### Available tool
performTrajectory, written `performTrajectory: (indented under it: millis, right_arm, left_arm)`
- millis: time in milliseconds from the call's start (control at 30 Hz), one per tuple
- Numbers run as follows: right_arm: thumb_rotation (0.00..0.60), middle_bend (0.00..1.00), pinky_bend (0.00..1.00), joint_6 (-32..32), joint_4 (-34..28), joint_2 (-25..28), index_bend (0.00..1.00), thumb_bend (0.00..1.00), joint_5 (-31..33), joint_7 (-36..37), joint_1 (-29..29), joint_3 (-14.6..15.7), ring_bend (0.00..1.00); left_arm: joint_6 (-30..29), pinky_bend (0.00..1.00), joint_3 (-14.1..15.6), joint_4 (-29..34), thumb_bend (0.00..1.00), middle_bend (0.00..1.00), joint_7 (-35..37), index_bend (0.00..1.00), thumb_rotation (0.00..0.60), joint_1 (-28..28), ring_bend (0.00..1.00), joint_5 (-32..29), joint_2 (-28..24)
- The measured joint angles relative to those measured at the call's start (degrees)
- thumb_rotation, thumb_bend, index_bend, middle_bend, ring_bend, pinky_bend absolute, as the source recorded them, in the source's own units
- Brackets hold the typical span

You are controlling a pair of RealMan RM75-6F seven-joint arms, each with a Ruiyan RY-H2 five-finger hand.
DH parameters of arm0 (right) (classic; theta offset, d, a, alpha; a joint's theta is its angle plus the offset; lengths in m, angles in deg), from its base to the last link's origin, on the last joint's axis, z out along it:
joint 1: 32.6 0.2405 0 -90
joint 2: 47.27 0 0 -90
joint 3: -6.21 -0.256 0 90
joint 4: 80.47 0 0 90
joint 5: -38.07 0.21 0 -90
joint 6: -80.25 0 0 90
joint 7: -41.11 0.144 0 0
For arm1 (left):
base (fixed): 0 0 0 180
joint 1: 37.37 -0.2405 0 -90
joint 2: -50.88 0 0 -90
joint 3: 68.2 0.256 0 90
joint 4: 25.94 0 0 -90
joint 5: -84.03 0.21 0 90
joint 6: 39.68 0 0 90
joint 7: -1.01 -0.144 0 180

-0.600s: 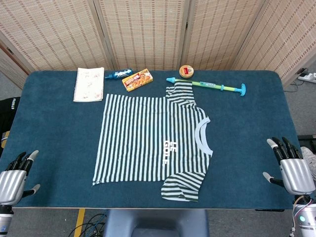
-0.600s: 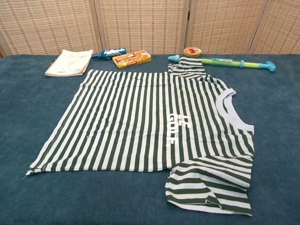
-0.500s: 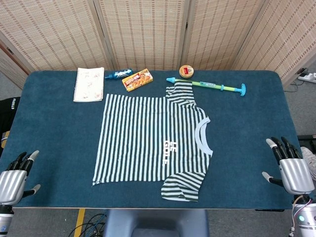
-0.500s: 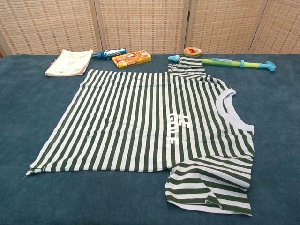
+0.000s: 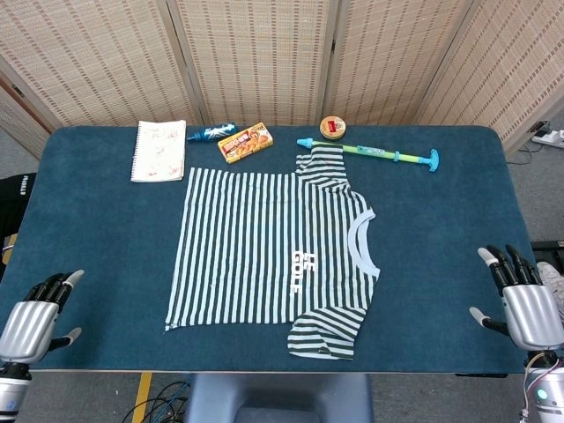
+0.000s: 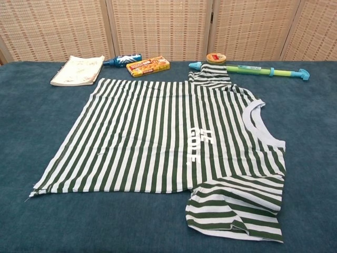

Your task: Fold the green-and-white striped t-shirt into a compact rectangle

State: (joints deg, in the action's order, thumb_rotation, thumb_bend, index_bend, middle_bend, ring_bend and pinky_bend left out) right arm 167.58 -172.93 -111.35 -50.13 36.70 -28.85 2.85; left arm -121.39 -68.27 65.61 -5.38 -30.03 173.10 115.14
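A folding screen [image 5: 264,53] of woven, cane-like panels in pale tan stands along the far edge of the table, its wooden uprights dividing it into sections set at slight angles to one another. The table [image 5: 97,238] is covered in deep teal, carpet-like cloth with rounded far corners. Grey floor [image 5: 18,154] shows past both ends of the table. On the floor at the far right lies a white power strip [image 5: 548,137] with a cable. Under the near edge, a yellow floor line [image 5: 141,397] and dark cables [image 5: 167,405] are visible, beside a blue-grey base [image 5: 278,398]. Light is even and soft, with only faint shadows.
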Motion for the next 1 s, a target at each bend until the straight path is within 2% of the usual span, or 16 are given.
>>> performTrajectory:
  millis: [67, 133, 300, 433, 667, 1000]
  right_arm:
    - [0.6, 0.1, 0.14, 0.23, 0.08, 0.0, 0.06, 0.06, -0.05, 0.11, -0.14, 0.02, 0.04]
    - [0.6, 0.1, 0.14, 0.36, 0.18, -0.01, 0.06, 0.06, -0.06, 0.18, -0.28, 0.05, 0.04]
    - [0.6, 0.1, 0.14, 0.86, 0.24, -0.2, 0.06, 0.06, -0.26, 0.37, -0.55, 0.11, 0.04]
    - [0.6, 0.11, 0.13, 1.02, 0.36, -0.24, 0.06, 0.06, -0.5, 0.35, -0.69, 0.23, 0.04]
    - [0.6, 0.12, 0.14, 1.56, 0.12, -0.02, 0.06, 0.06, -0.68, 0.38, -1.04, 0.26, 0.04]
    - [0.6, 0.12, 0.14, 1.46, 0.56, -0.37, 0.06, 0.06, -0.54, 0.6, -1.21, 0.28, 0.04]
  left_arm:
    - [0.19, 0.3, 0.04, -0.3, 0.17, 0.25, 0.51, 0.18, 0.6, 0.46, 0.26, 0.77, 0.16]
    - [0.57, 0.4, 0.09, -0.55, 0.17, 0.38, 0.97, 0.21, 0.6, 1.12, 0.37, 1.67, 0.31]
    - [2.67, 0.69, 0.54, -0.97, 0.17, 0.63, 2.1, 0.32, 0.6, 3.21, 0.56, 4.06, 0.62]
    - [5.04, 0.84, 1.13, -2.63, 0.17, 0.76, 4.2, 0.37, 0.6, 5.75, 0.68, 6.87, 1.87]
    - [9.53, 0.92, 2.06, -5.45, 0.17, 0.86, 5.5, 0.41, 0.6, 9.75, 0.77, 9.37, 4.92]
    - [15.15, 0.94, 3.02, -8.43, 0.17, 0.89, 4.08, 0.42, 0.6, 13.28, 0.8, 9.27, 10.04]
